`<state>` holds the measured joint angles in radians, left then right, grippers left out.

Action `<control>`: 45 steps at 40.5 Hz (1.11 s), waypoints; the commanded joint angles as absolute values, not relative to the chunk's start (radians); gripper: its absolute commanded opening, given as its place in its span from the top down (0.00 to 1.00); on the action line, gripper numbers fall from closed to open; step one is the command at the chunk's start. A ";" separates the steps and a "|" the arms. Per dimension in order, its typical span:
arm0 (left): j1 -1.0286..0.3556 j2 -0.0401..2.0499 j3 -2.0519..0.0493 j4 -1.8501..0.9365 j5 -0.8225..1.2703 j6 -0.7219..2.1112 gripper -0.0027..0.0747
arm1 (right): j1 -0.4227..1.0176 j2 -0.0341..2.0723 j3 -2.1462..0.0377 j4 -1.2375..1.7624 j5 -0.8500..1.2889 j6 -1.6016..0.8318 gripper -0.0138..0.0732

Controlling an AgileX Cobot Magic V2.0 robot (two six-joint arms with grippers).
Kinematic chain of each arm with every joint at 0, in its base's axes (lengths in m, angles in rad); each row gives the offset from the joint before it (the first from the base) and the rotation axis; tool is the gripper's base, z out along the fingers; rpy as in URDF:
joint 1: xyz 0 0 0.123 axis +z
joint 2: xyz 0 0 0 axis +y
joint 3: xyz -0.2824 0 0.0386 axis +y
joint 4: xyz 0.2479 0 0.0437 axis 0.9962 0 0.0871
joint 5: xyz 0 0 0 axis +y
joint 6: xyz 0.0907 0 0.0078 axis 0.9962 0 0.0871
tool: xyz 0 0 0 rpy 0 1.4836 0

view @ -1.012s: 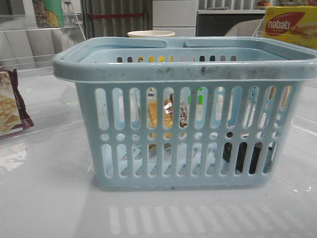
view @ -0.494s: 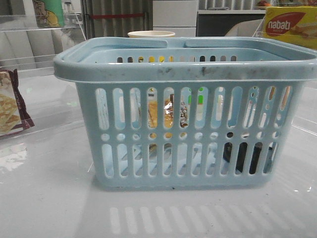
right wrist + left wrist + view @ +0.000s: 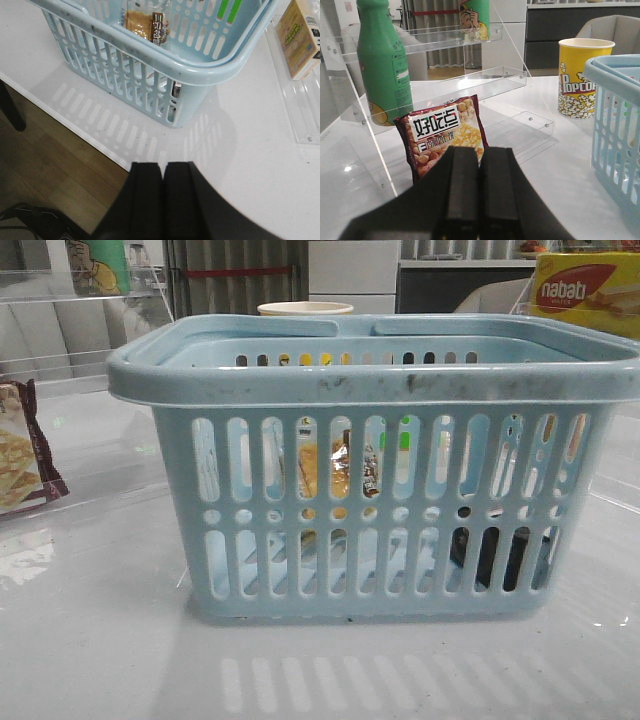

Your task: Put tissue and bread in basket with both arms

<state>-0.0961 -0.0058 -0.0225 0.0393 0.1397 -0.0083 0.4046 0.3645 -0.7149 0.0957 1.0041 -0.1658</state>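
1. The left gripper is clenched on nothing: its two black fingers press flat against each other with no gap, and they are clear of the table.
2. Just ahead of the left gripper, a maroon-edged snack packet leans upright against a clear acrylic shelf. A green bottle stands on that shelf, farther ahead and off to one side of the packet.
3. A yellow popcorn cup stands on the table well ahead of the left gripper, on the opposite side from the bottle, near the corner of the basket.
4. The right gripper is likewise pressed shut and holds nothing. It hangs over the table edge, with the wooden floor below it to one side.
5. The light blue basket sits ahead of the right gripper, well apart from it, its near corner facing the fingers.
6. The bread, a clear packet with a dark label strip, lies inside the basket, beyond the near wall. In the front view it shows through the slots, leaning near the middle.
7. The tissue is the dark pack on the basket floor in the right-hand corner, seen through the lower slots; from the right wrist only a dark sliver shows behind the corner slots.
8. A yellow wafer box stands behind the basket on the right.
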 commanded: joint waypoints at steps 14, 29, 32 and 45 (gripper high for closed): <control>-0.064 -0.026 0.008 0.000 -0.042 -0.014 0.85 | 0.405 0.374 -0.737 0.094 0.937 -0.174 0.78; -0.104 -0.026 0.008 0.000 -0.042 0.035 0.85 | 0.405 0.374 -0.737 0.094 0.937 -0.174 0.78; -0.104 -0.026 0.008 0.000 -0.042 0.035 0.85 | 0.405 0.374 -0.737 0.094 0.937 -0.174 0.78; -0.104 -0.026 0.008 0.000 -0.042 0.035 0.85 | 0.405 0.374 -0.737 0.094 0.937 -0.174 0.78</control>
<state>-0.0969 -0.0058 0.0075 0.0093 0.0455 0.0337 0.4046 0.3629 -0.7149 0.0957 1.0065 -0.1658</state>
